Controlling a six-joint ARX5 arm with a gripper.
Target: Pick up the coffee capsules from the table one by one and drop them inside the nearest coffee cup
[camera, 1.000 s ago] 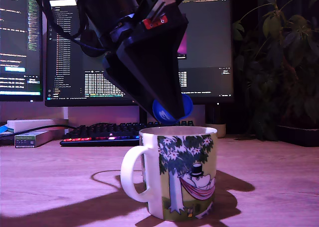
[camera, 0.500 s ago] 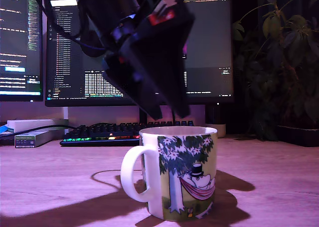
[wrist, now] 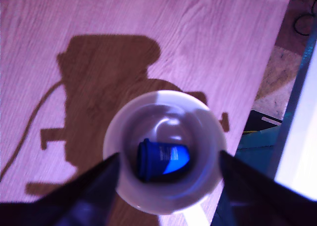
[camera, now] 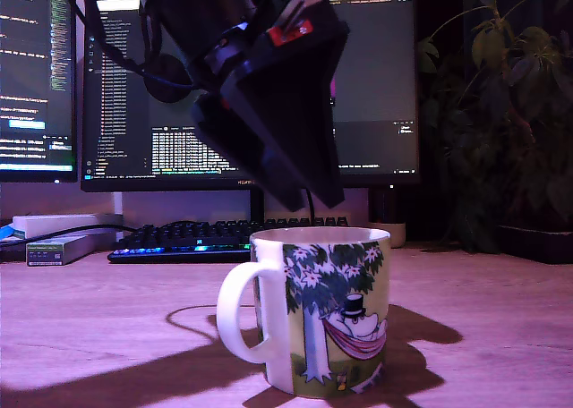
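The white coffee cup [camera: 322, 310] with the tree and hammock print stands on the wood-grain table [camera: 107, 336], its handle toward the exterior view's left. My black gripper [camera: 312, 198] hangs just above the cup's rim, open, with nothing between its fingers. In the wrist view one blue coffee capsule [wrist: 161, 159] lies on its side at the bottom of the cup [wrist: 130, 132]. The two fingers [wrist: 96, 184] stand spread on either side of the cup's mouth. No other capsule shows on the table [wrist: 99, 18].
Behind the cup are a backlit keyboard [camera: 197, 236], two monitors [camera: 376, 95], small boxes [camera: 54, 238] at the exterior view's left and a plant [camera: 501, 113] at its right. The wrist view shows the table's edge [wrist: 270, 72] close to the cup, with floor beyond.
A second ago the blue capsule was held between the fingertips above the cup. The jaws have since opened, and the capsule now lies inside the cup.
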